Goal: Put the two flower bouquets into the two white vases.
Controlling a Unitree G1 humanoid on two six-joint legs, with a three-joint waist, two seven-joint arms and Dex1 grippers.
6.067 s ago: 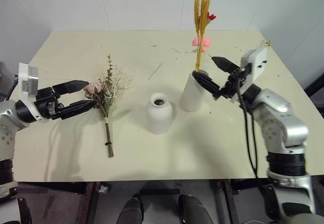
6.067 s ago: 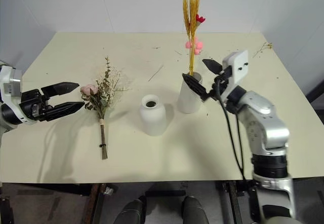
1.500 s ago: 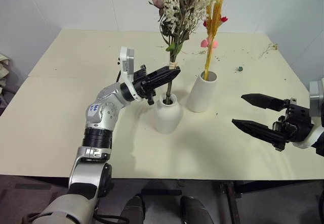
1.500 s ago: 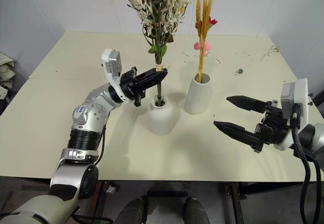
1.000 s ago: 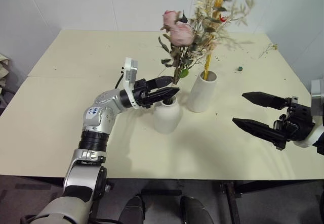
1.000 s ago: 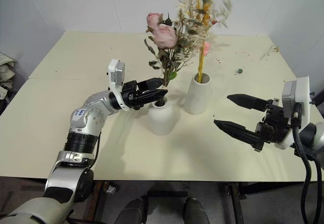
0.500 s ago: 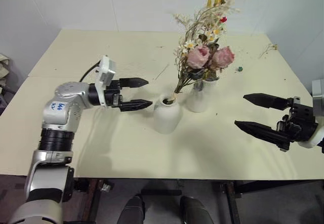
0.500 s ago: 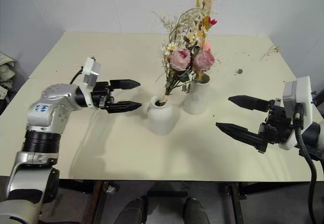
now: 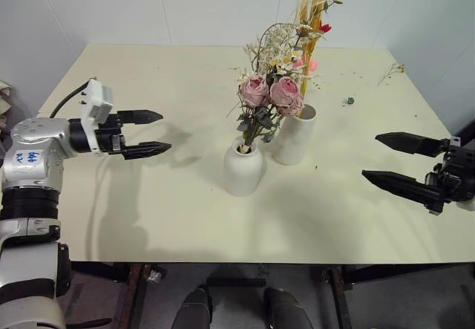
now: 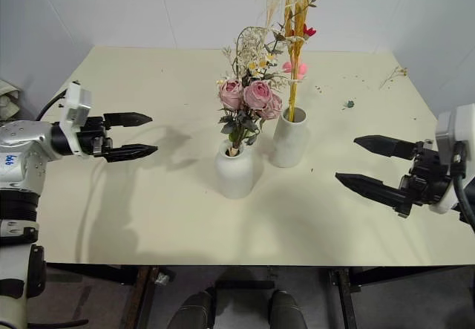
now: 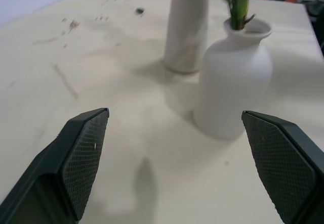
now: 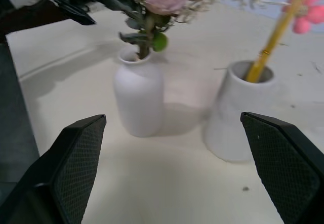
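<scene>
Now we see roses (image 9: 271,91) in the squat vase (image 9: 243,168), wheat (image 9: 310,6) in the cylinder (image 9: 295,138) (left gripper (image 9: 151,131) and right gripper (image 9: 392,160) spread wide, empty).

Wheat bundle (image 9: 310,17) tips cut off at top edge.

two white vases (image 9: 243,171) (image 9: 295,137), two bouquets (image 9: 267,95) (image 9: 310,6), two claws (image 9: 154,132) (image 9: 392,159), one table (image 9: 148,210)
</scene>
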